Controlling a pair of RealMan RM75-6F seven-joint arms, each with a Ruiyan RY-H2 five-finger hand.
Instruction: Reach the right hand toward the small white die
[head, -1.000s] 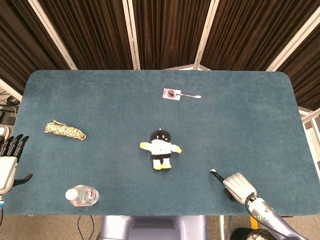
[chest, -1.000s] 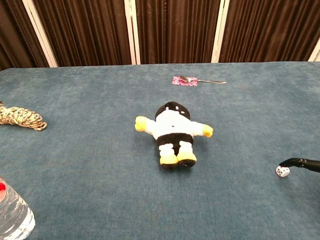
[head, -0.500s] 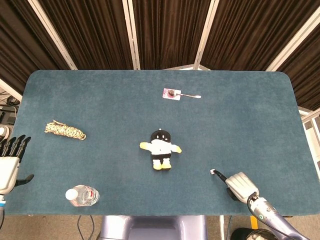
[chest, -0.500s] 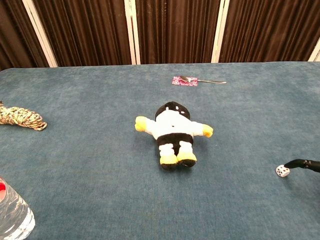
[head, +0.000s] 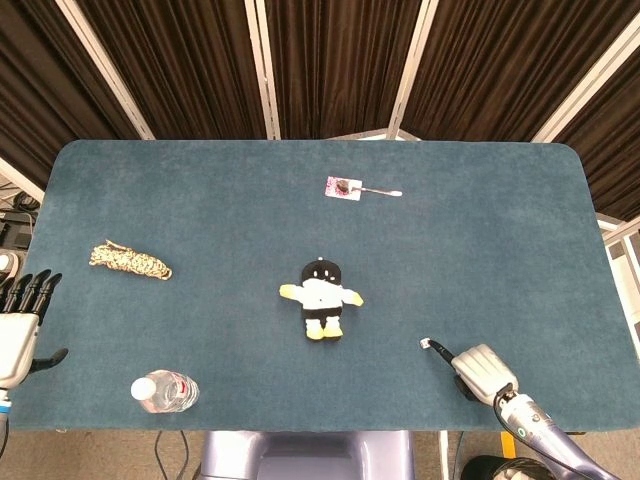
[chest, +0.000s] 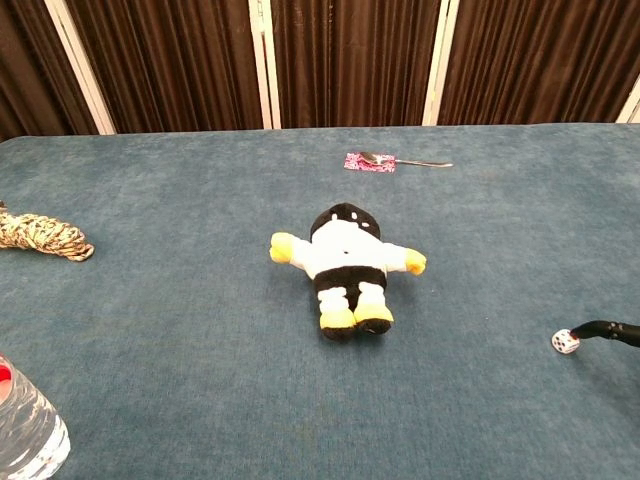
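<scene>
Blue felt table (head: 500, 230): right hand (head: 482, 370) fingertip beside die (chest: 565, 342).

The toy (head: 320, 299) lies in the middle of the table (head: 500, 240). The spoon (head: 378, 190) is behind it. The die (chest: 565, 342) lies to its right, the rope (head: 129, 261) to its left.
</scene>
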